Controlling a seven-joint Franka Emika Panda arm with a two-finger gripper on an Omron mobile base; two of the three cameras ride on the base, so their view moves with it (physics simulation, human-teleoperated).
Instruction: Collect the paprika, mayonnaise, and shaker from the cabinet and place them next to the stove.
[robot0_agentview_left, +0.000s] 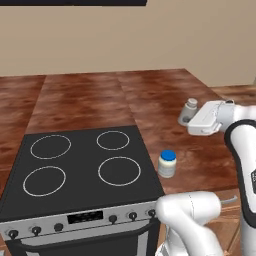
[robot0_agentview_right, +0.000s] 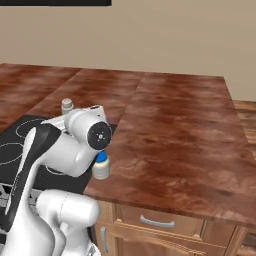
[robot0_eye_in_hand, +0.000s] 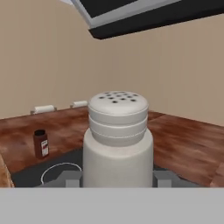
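Claw: (robot0_eye_in_hand: 117, 180) closed on the shaker (robot0_eye_in_hand: 117, 140), one finger at each side, well above the bench (robot0_agentview_left: 150, 100).
Shaker: upright, right of the stove (robot0_agentview_left: 80, 170), apart from its edge.
Mayonnaise: (robot0_agentview_left: 167, 163) on the bench just beside the stove's right edge, nearer the front.
Paprika: (robot0_eye_in_hand: 41, 143) upright across the cooktop.
Open room: broad bare wood behind and right.

Counts on and above the counter and cooktop

One shaker (robot0_eye_in_hand: 117, 140), one blue-lidded mayonnaise jar (robot0_agentview_left: 167, 163), one paprika bottle (robot0_eye_in_hand: 41, 144), one stove (robot0_agentview_left: 80, 172) with four ring burners (robot0_agentview_left: 119, 170).
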